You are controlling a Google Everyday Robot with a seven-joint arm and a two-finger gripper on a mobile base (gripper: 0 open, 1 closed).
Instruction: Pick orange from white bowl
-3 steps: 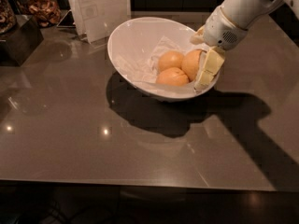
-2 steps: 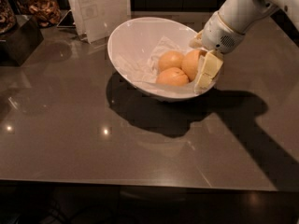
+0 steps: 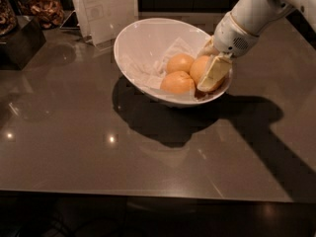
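The white bowl (image 3: pixel 143 43) sits tilted on the grey table, lined with crumpled white paper. Three oranges lie in it. The orange (image 3: pixel 199 67) is the right-hand one, and the two others (image 3: pixel 179 62) (image 3: pixel 177 82) lie to its left. My gripper (image 3: pixel 211 60) reaches down into the bowl's right side and is open. Its fingers straddle the orange. The near finger (image 3: pixel 215 73) lies against the orange's right front. The far finger is mostly hidden behind the orange.
A white card (image 3: pixel 106 9) stands behind the bowl at the back left. A dark box (image 3: pixel 22 41) and jars of snacks (image 3: pixel 42 6) stand at the far left. The table's front edge (image 3: pixel 148 194) runs across the bottom.
My gripper has shifted slightly left and down, closer around the right-hand orange. The bowl has not moved, but the front orange has shifted slightly left.
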